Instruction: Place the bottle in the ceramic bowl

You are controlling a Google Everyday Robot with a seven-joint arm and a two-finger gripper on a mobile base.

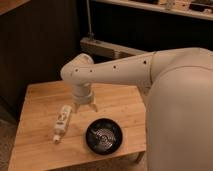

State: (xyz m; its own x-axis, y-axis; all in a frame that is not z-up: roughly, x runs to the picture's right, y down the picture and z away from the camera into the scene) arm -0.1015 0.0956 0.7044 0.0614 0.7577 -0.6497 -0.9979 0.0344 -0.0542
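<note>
Plainly the gripper (85, 107) hangs open and empty near the centre of the frame. Its two fingers are spread above the wooden table (42, 97), just right of the bottle (61, 121), which lies on its side at lower left with its narrow end toward the bottom edge. The risk, as I judge it, is a descent that lands off the bottle's axis: the slender round body could roll toward the table's left edge, or be pinched near one end and slip out before reaching the ceramic bowl (104, 136), which sits empty at lower centre, near the bottle but apart. Outward from the gripper, the wrist points straight down, and the pale forearm runs right to the bulky body filling the right side.
</note>
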